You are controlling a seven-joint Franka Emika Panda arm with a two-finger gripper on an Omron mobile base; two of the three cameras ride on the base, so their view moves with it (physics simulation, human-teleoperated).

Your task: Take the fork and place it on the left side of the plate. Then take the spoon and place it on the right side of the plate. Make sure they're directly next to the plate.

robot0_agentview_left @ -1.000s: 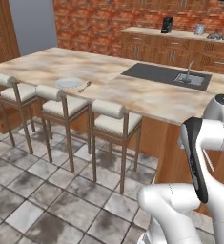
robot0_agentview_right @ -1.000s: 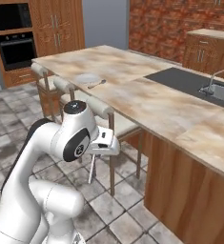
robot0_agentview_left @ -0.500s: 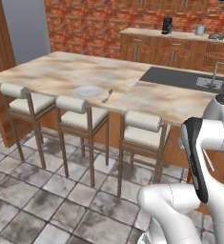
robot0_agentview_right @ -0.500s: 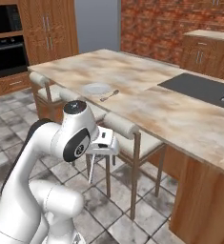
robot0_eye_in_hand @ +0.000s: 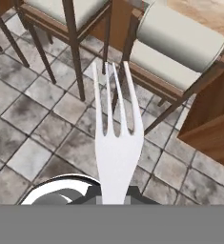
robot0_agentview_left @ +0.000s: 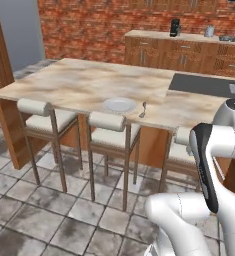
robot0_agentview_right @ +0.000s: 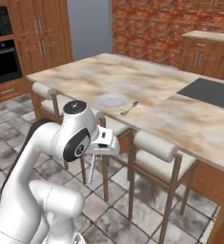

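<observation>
Clamped in the gripper (robot0_eye_in_hand: 114,202), the fork (robot0_eye_in_hand: 115,143) stood with its tines pointing away along the hand view, over grey floor tiles and a cushioned stool (robot0_eye_in_hand: 178,45). From the right base view the gripper (robot0_agentview_right: 98,159) hung low beside the arm's elbow, in front of the stools and below the island counter (robot0_agentview_right: 180,119), with the fork (robot0_agentview_right: 97,161) showing as a thin pale sliver beneath it. On the marbled countertop the white plate (robot0_agentview_left: 120,104) lay near the front edge, above a stool (robot0_agentview_left: 108,121). The spoon (robot0_agentview_left: 143,109) lay just to the plate's right, close beside it but apart, with its handle pointing toward the counter's front edge. In the right base view the plate (robot0_agentview_right: 112,100) and spoon (robot0_agentview_right: 129,108) sat in the same order.
</observation>
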